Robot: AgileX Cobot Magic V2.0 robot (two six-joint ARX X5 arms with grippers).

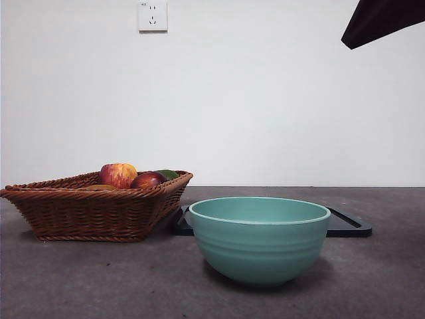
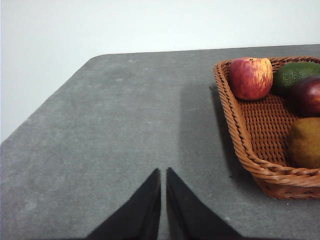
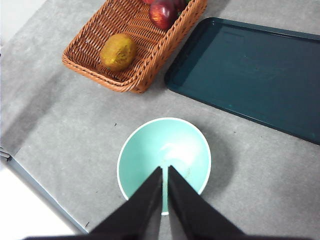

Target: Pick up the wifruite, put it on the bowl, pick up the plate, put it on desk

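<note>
Nothing is in my grasp yet — the first step, fetching the wifruite [image 3: 118, 51], has not begun. It lies in the wicker basket [image 3: 150, 55], in the corner nearest the bowl [image 3: 164, 157], apart from the red-and-yellow apple [image 2: 250, 77], the dark red fruit [image 3: 163, 13] and the dark green fruit [image 2: 296, 74] at the basket's far end.

My right gripper [image 3: 165, 172] hangs high above the empty teal bowl, its jaws pressed together. My left gripper [image 2: 163, 175] waits over bare desk [image 2: 110, 130] beside the basket, jaws likewise pressed together.

Next, I judge, one of my grippers must spread its jaws, come down over the basket's raised rim and close on the wifruite across its narrow width without nudging its neighbours.

From the front, the wifruite is barely a tan sliver behind the rim, and the glossy tray [image 3: 250, 75] is mostly hidden behind the bowl. The right wrist view cuts the tray off at its edge. I see no plate other than this tray — so I take it for that.
</note>
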